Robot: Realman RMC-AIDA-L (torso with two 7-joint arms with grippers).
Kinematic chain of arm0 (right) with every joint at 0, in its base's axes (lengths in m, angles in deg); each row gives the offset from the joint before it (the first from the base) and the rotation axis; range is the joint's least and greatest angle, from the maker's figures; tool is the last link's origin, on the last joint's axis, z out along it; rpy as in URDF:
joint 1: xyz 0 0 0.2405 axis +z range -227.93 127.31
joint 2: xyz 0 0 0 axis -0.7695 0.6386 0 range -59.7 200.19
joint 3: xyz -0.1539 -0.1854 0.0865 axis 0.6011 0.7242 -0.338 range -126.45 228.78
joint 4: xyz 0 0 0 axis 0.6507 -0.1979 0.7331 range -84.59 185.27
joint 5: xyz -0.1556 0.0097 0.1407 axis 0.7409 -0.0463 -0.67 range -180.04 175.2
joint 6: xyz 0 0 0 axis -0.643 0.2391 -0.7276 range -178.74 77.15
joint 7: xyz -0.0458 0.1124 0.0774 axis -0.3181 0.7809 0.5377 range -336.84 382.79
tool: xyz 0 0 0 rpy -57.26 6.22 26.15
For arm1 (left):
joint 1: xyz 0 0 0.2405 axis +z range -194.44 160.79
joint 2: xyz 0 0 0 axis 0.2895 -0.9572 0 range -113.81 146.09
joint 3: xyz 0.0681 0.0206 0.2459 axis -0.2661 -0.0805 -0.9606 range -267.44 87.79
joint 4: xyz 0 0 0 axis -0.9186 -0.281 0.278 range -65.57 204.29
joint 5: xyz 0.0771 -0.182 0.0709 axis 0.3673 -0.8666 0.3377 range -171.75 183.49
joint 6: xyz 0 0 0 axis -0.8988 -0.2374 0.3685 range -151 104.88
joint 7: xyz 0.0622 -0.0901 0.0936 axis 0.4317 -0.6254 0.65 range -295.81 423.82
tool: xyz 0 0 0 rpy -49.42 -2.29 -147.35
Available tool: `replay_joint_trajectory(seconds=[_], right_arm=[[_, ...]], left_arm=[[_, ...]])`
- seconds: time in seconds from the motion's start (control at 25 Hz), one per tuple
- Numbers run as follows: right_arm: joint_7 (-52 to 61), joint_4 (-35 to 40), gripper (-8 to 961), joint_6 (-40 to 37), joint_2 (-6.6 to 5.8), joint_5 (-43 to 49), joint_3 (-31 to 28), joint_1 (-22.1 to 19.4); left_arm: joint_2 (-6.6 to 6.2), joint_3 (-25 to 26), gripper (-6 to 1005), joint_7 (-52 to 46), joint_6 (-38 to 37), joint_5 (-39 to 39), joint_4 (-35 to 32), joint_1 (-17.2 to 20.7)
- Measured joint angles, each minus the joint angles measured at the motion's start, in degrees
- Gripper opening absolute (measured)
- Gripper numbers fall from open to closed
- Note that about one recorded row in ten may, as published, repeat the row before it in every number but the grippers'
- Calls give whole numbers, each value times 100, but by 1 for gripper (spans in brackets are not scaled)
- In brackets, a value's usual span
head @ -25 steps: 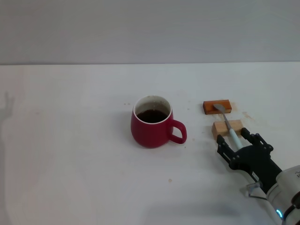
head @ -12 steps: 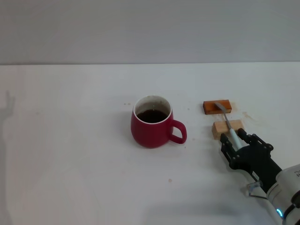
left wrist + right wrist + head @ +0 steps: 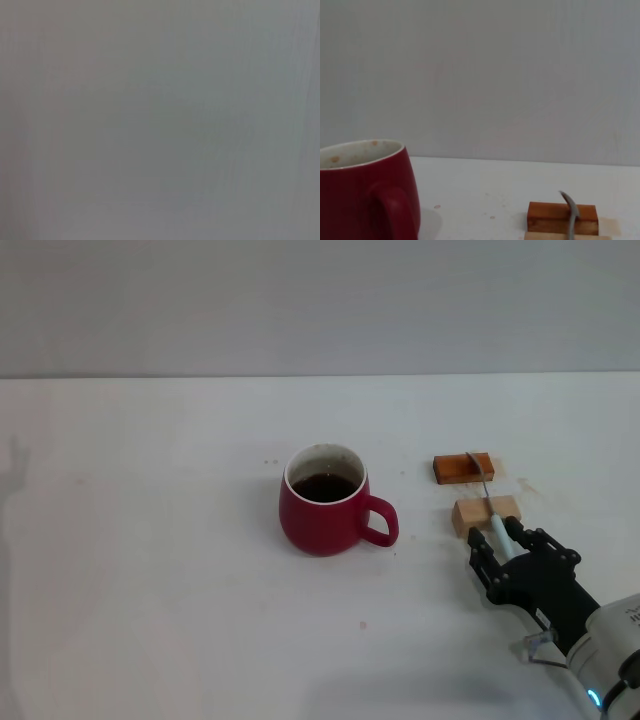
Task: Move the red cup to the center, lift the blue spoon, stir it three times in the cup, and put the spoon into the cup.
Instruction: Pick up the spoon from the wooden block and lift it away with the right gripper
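Your non-task items, as they stand:

1. Orange-brown wooden block (image 3: 463, 467), lying flat on the white table (image 3: 150, 570), toward the right side.
2. Tan wooden block (image 3: 485, 513), just in front of the orange-brown one with a narrow gap between them.
3. Plain grey wall (image 3: 320, 305) behind the table's far edge.
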Motion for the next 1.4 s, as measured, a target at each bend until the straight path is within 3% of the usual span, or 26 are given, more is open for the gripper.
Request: replay_joint_trajectory(seconds=[1.08,1.4], right_arm=[[-90,-43,389,-144,13,-32,-219,-163],[-96,-43,301,-124,13,-33,-226,-162]], left_arm=[[-26,0,852,0,0,37,-6,51],[-18,0,852,0,0,35,-1,63]])
